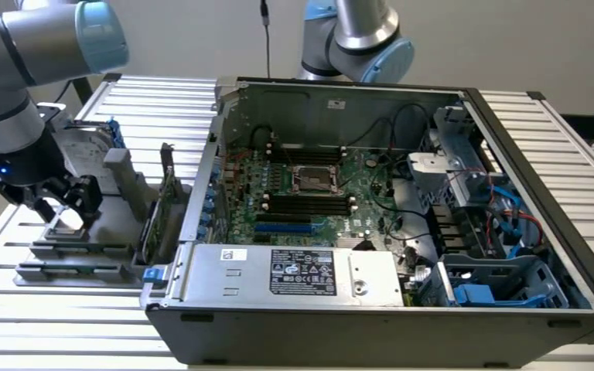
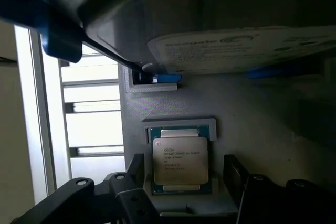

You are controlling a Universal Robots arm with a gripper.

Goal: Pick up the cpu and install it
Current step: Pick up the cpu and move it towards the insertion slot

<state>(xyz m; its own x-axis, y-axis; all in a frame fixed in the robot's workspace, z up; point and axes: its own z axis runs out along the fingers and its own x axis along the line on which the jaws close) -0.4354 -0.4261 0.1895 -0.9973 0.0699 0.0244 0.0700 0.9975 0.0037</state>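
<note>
The cpu (image 2: 179, 162), a small square chip with a shiny silver top and green edges, lies flat in a recess of the grey parts holder (image 2: 247, 119). In the exterior view the cpu (image 1: 68, 222) sits at the left, outside the computer case. My gripper (image 2: 184, 174) hangs straight over it, open, with one black finger (image 2: 135, 169) on each side of the chip and a gap to each. The gripper (image 1: 62, 202) is seen low over the holder in the exterior view. The empty cpu socket (image 1: 312, 179) lies in the middle of the motherboard.
The open computer case (image 1: 380, 209) fills the middle, with a power supply (image 1: 287, 272) at its front. A silver hard drive with a blue frame (image 2: 236, 45) stands close behind the cpu on the holder. A second robot arm (image 1: 354, 39) rises behind the case. Slatted table (image 1: 29, 309) below.
</note>
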